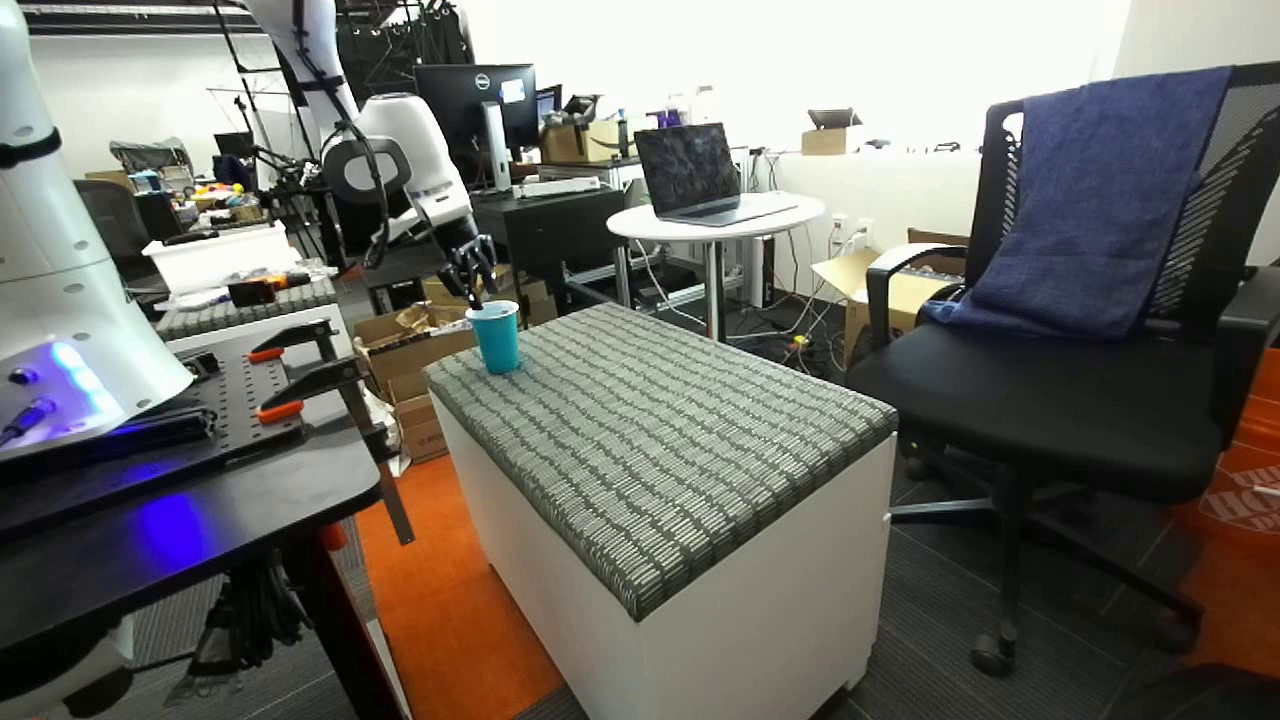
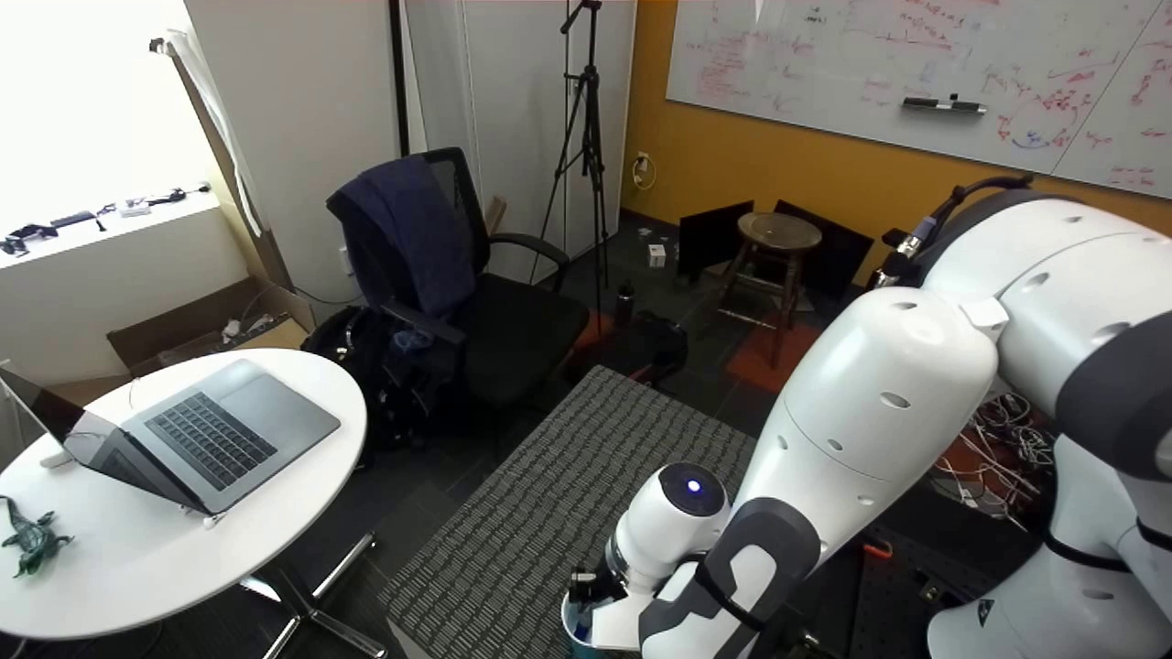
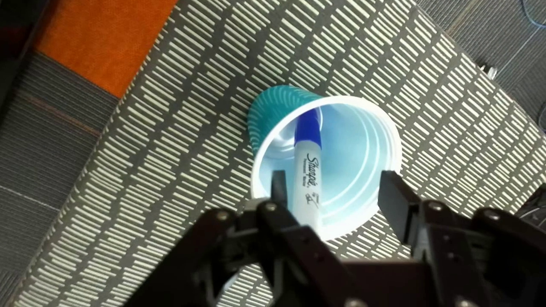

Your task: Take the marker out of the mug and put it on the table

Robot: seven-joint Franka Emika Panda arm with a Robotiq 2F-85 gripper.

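Observation:
The teal mug (image 1: 496, 342) stands upright near a corner of the grey woven-topped table (image 1: 660, 440); the mug (image 2: 586, 652) is mostly hidden by the arm in an exterior view. In the wrist view the marker (image 3: 307, 170), grey-white with a blue end, leans inside the mug (image 3: 273, 111), blue end down. The marker cannot be made out clearly in the exterior views. My gripper (image 3: 333, 187) is open at the mug's mouth, also seen in an exterior view (image 1: 474, 280). One finger is beside the marker, the other near the opposite rim. The marker lies between the fingers, nearer one, not gripped.
A black desk (image 1: 330, 470) with clamps carries the robot base beside the table. A round white table (image 1: 665, 225) with a laptop, a black chair (image 1: 1040, 400) and open cardboard boxes (image 1: 415, 370) stand around it.

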